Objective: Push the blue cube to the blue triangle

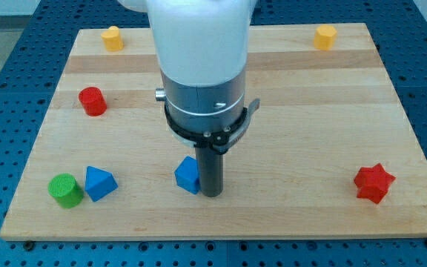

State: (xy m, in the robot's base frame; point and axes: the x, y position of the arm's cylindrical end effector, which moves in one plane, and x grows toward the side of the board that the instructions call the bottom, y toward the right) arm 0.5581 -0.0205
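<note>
The blue cube (187, 175) sits on the wooden board (310, 119) near the view's bottom centre. My tip (211, 194) is right against the cube's right side, touching or nearly touching it. The blue triangle (99, 183) lies to the view's left of the cube, about a hand's width away, near the board's bottom left. The arm's white and grey body (202, 67) hangs over the board's middle and hides the part behind it.
A green cylinder (65, 190) stands just left of the blue triangle. A red cylinder (92, 101) is at the left, a red star (373, 182) at the bottom right. A yellow block (111, 38) sits top left, another yellow block (325, 35) top right.
</note>
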